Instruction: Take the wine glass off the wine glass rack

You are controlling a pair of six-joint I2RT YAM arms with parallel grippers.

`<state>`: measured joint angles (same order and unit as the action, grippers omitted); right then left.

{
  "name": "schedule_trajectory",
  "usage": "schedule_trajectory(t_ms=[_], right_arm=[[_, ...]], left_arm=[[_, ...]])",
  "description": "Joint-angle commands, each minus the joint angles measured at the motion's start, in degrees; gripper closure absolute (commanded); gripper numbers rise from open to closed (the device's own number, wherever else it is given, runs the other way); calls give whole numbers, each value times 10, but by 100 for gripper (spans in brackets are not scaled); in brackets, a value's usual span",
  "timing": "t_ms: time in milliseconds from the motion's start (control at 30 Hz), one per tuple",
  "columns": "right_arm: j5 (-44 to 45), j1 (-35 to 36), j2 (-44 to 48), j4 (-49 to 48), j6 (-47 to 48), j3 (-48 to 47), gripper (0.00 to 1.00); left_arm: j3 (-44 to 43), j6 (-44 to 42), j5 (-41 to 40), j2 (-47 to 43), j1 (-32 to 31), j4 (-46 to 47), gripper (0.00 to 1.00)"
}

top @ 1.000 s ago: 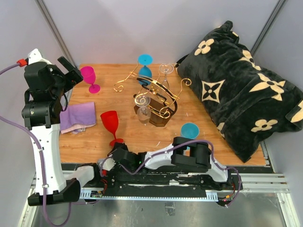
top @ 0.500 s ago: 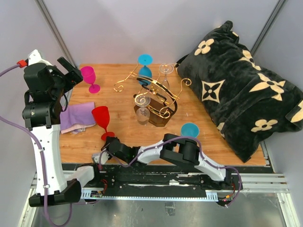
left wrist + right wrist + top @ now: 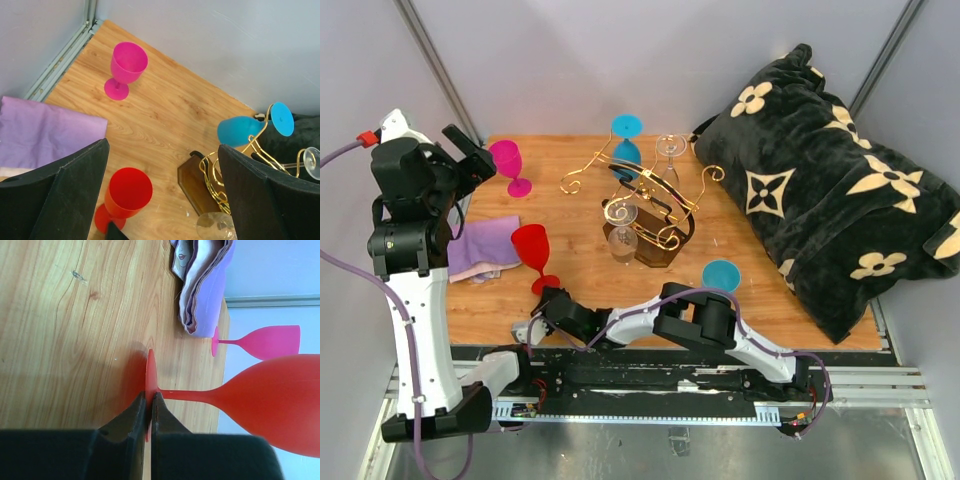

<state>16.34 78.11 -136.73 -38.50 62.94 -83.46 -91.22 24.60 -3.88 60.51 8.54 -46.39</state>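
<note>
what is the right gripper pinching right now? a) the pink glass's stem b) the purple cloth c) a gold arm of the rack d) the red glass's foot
d: the right wrist view shows the right gripper closed on the flat foot of the red glass, with the pink glass and the purple cloth apart beyond it.

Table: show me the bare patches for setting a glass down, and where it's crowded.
Bare wood lies between the pink glass and the wine glass rack, and between the red glass and the teal glass standing in front. Crowded: around the rack's arms, and by the purple cloth.
</note>
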Motion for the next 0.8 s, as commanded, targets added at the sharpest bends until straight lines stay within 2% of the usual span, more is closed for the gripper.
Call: schedule_trajectory(t_ms=[0,300,400,600,767], right_arm=[[46,1,-36,103,-90,-56,99],[35,-29,-22,168,-164,-85,99],[34,-32,-17,172,-163,-82,99],[37,-31,-47,221,-170,-142,99],[57,-22,-76,216,-160,-165,99]], left_arm=[[14,4,13,-22,-5,11,4],[21,4,32,-28,-5,20,4],[32,7,39,-31,-6,28,4],[48,11,54,-38,-5,45,5],[46,6,49,-40,-6,44,5]])
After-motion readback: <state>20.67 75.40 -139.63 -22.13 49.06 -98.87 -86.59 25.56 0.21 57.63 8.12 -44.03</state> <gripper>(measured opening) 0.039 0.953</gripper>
